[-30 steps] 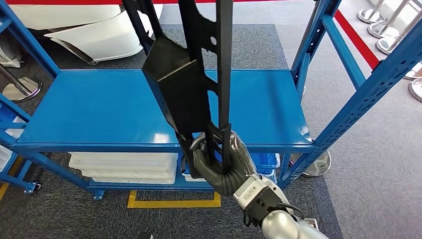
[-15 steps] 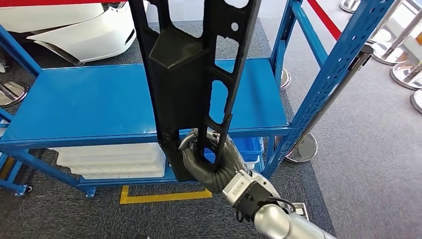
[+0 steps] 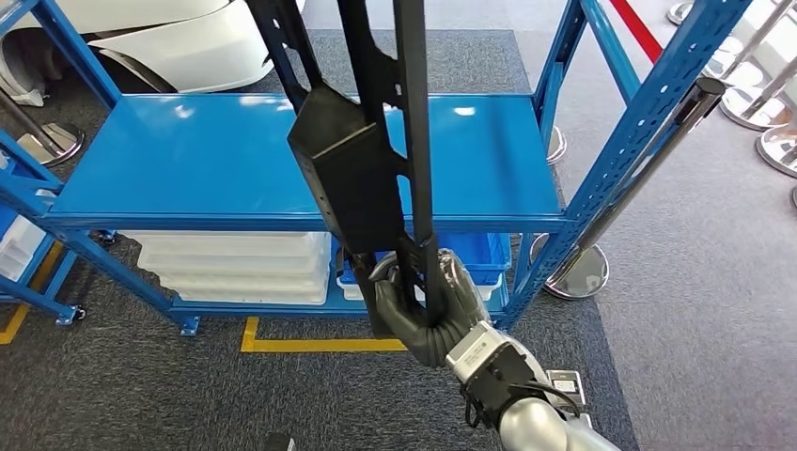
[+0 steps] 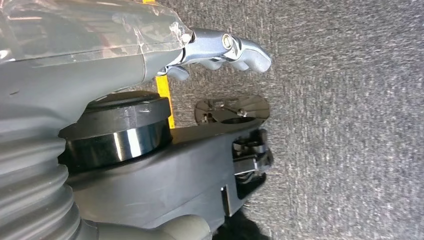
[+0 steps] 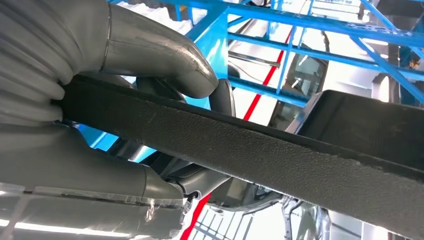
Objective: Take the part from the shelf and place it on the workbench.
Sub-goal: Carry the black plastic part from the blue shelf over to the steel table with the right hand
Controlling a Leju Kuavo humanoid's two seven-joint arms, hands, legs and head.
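Since half a second ago our view has swung and the black part [image 3: 362, 178] has twisted in our grasp, now showing its narrow edge instead of its broad face. It stands upright in front of the blue shelf [image 3: 235, 169], clear of the shelf deck. Our right hand [image 3: 418, 305] wraps its fingers tight round the part's lower end. Our left hand [image 4: 220, 47] hangs over carpet, fingers curled on nothing. We judge the part lifted free; carrying it to the workbench remains.

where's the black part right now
In the head view, the black part stands upright in the middle, gripped at its lower end by the right hand, in front of the blue shelf.
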